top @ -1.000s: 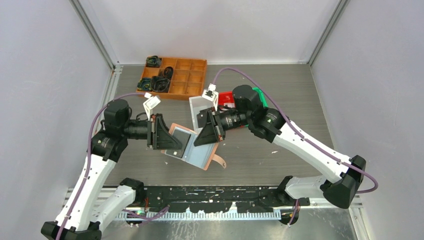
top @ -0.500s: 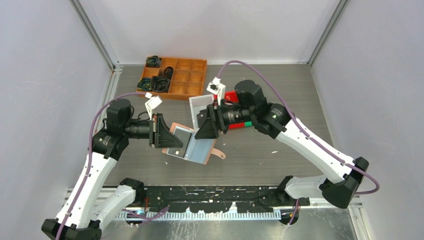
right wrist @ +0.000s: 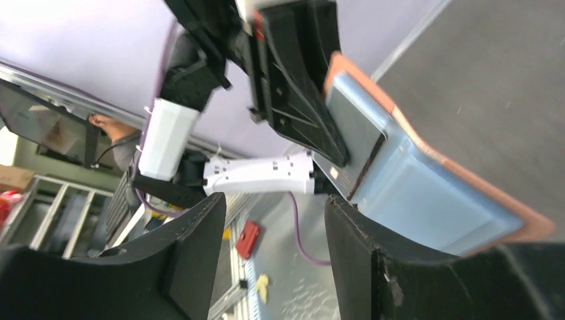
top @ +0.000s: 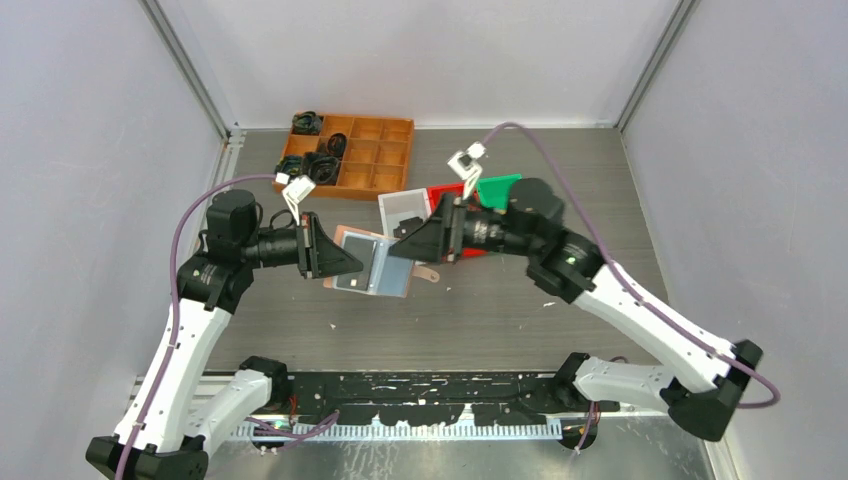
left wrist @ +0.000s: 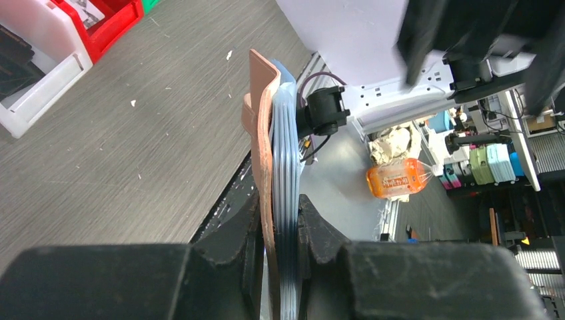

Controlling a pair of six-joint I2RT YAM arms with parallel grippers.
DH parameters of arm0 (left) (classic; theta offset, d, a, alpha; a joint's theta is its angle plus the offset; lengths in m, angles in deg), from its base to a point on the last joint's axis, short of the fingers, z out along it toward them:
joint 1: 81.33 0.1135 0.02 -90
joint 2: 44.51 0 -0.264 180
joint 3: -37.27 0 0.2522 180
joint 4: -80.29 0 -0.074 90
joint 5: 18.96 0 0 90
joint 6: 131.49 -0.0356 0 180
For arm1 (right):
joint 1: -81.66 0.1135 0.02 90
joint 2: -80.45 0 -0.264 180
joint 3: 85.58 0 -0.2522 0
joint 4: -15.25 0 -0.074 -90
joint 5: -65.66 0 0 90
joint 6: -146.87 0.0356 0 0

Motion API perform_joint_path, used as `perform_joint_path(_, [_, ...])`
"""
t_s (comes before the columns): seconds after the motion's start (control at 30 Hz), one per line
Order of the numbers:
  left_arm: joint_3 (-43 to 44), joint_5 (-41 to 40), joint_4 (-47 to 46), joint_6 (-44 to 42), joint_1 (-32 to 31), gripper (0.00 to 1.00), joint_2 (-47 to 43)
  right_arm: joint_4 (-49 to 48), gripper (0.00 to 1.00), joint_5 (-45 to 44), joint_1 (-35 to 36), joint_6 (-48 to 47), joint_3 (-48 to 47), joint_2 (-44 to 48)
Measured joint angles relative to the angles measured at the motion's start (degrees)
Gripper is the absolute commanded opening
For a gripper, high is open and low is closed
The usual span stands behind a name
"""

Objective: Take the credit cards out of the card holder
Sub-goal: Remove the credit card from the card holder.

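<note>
The salmon-pink card holder (top: 377, 268) hangs open above the table, its clear bluish sleeves facing up. My left gripper (top: 338, 264) is shut on its left end. In the left wrist view the card holder (left wrist: 264, 127) stands edge-on, leather and sleeves pinched at the left gripper (left wrist: 278, 208). One of the credit cards (top: 362, 257), grey with a dark edge, shows through a sleeve beside the left fingers. My right gripper (top: 417, 241) stands open just right of the holder, with nothing in it. In the right wrist view the card holder (right wrist: 433, 200) and that card (right wrist: 356, 123) lie beyond the right gripper (right wrist: 273, 223).
An orange compartment tray (top: 392, 150) with black items stands at the back left. White (top: 400, 207), red (top: 448, 190) and green (top: 498, 187) bins sit behind the right gripper. The white bin (left wrist: 46, 73) and red bin (left wrist: 110, 20) also show in the left wrist view.
The right gripper has opened, let go of the card holder and risen. The left gripper has moved the holder a little toward the back.
</note>
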Motion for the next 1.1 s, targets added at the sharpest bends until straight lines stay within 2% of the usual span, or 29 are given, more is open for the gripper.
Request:
perform_joint_path(0.17, [0.17, 0.13, 0.0, 1.05, 0.09, 0.0, 0.02, -1.81, 0.62, 1.42, 3.69, 2.95, 4.37, -5.33])
perform_joint_path(0.6, [1.33, 3.32, -2.08, 7.85, 0.52, 0.0, -0.04, -11.93, 0.59, 4.87, 4.04, 7.02, 6.91, -9.01])
perform_joint_path(0.97, [1.33, 4.0, -5.79, 12.81, 1.22, 0.0, -0.96, -18.27, 0.47, 6.43, 4.17, 10.43, 7.34, -10.93])
perform_joint_path(1.1, [1.31, 4.66, -6.91, 14.29, 1.57, 0.04, -1.62, -22.53, 0.44, 7.58, 4.07, 13.16, 8.57, -11.17])
